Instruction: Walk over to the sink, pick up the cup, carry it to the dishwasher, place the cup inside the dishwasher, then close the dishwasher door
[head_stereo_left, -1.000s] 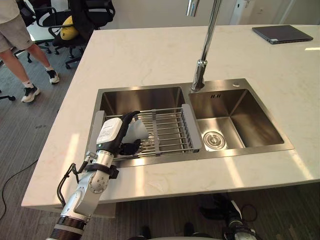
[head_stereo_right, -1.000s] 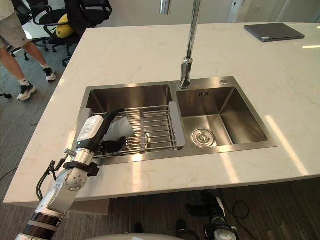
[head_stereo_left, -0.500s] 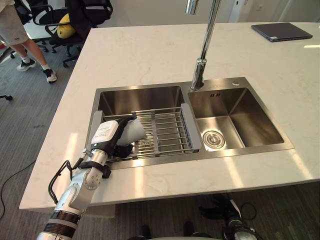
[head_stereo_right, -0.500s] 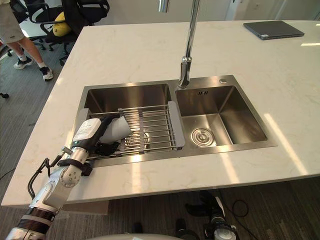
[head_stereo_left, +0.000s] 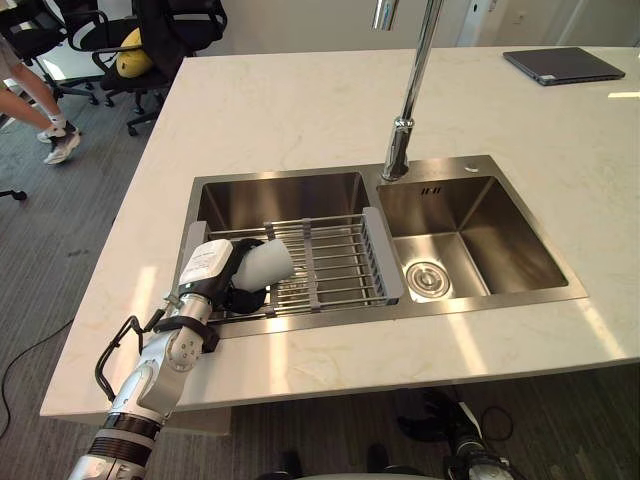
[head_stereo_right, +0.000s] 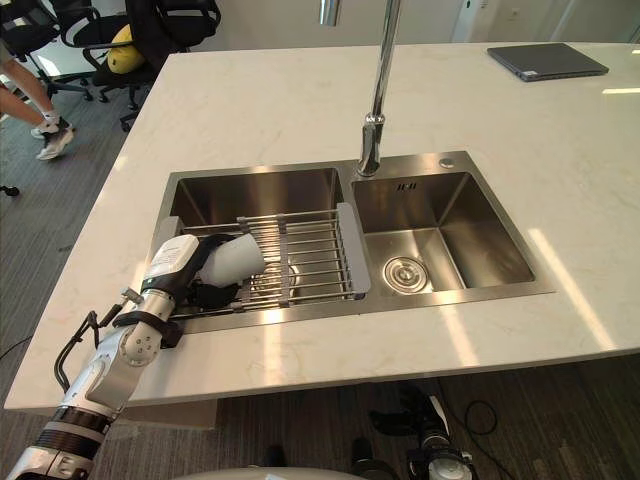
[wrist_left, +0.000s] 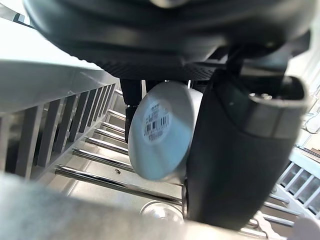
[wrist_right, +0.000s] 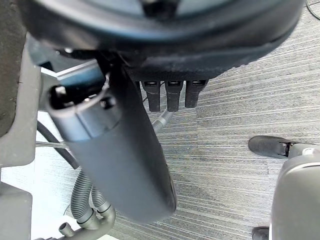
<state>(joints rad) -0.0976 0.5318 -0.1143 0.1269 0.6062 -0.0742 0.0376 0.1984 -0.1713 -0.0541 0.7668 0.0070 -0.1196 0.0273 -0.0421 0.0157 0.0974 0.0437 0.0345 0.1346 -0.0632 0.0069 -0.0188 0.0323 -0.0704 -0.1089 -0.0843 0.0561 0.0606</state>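
Observation:
A white cup is tipped on its side over the wire drying rack in the sink's left basin. My left hand reaches in from the counter's front edge and is shut on the cup. In the left wrist view the cup's base, with a barcode sticker, faces the palm, the thumb lies along one side, and a finger curls behind. My right hand hangs over grey carpet with relaxed fingers and holds nothing.
A double steel sink with a tall faucet is set in a pale stone counter. A dark laptop lies at the far right. Office chairs and a person's leg are beyond the counter's left end.
My left hand has drawn slightly toward the rack's left end, and its fingers have curled closer round the cup. The person at the far left has walked further away.

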